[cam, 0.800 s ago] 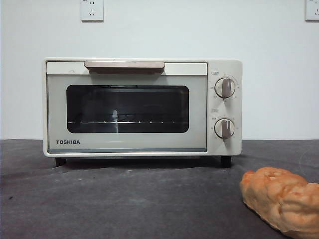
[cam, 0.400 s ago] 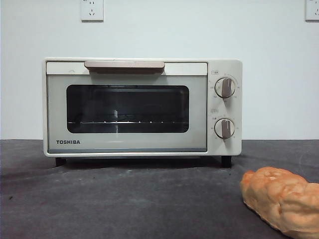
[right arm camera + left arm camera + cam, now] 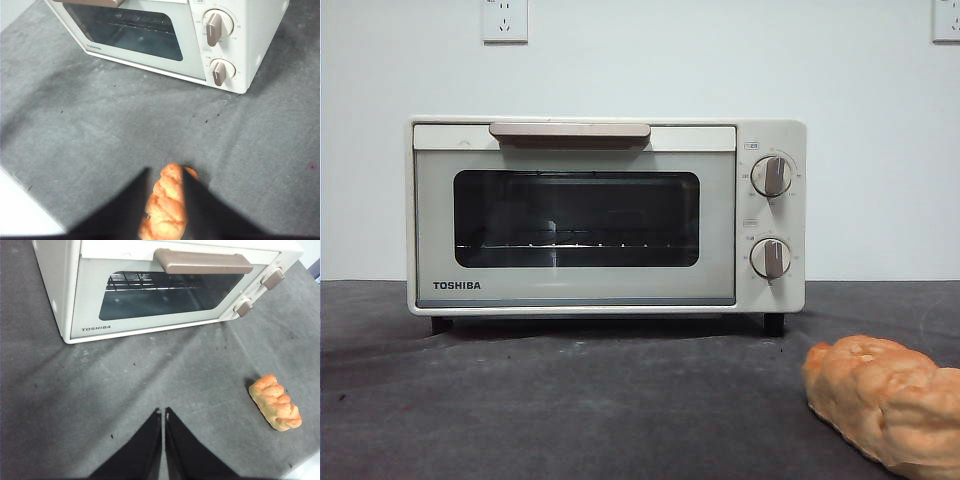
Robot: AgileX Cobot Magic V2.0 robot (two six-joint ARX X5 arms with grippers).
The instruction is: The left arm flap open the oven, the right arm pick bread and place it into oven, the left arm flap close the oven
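The left end effector [image 3: 163, 414] hung nearly closed, empty, above the desk [image 3: 150, 375]. The right end effector [image 3: 165, 175] hung high above the desk, jaws apart.

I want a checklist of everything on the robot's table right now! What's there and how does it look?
Surface: dark grey mat, with small dark specks showing in the wrist views.
Oven: door shut, wire rack visible through the glass, handle untouched.
Bread: lying on the mat in front of the oven's knob side, apart from the oven.
Clutter: nothing seen.
Left tool: jaws together, empty, above the mat in front of the oven door.
Right tool: jaws apart, high above the mat, not touching the bread.
Cables: nothing seen.
Surroundings: white wall with two sockets.
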